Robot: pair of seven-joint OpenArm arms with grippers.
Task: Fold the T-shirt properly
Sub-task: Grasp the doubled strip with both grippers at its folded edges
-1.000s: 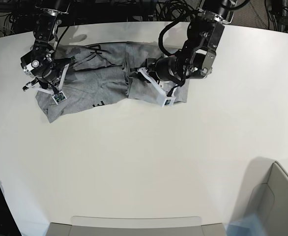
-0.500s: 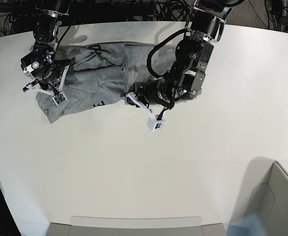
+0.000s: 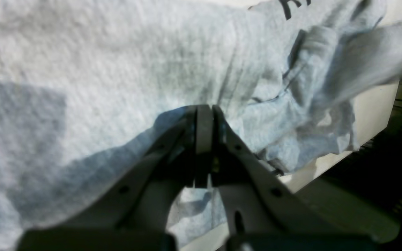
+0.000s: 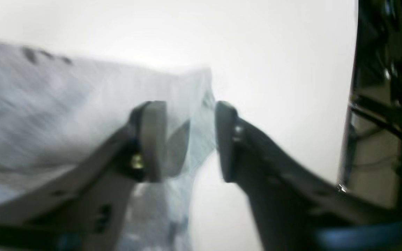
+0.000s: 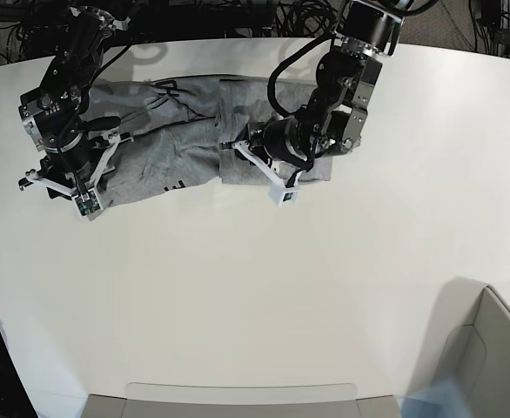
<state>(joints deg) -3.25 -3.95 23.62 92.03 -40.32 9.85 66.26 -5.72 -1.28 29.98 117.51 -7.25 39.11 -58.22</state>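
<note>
The left pincer point(image 3: 204, 139) is clenched, its tips pressed together above the grey T-shirt point(image 5: 194, 131), with no cloth visibly caught between them; the right pincer point(image 4: 190, 139) stands released, jaws apart on either side of a corner of the shirt's edge; the T-shirt lies crumpled across the far side of the white table point(image 5: 264, 296), black lettering showing in places.
</note>
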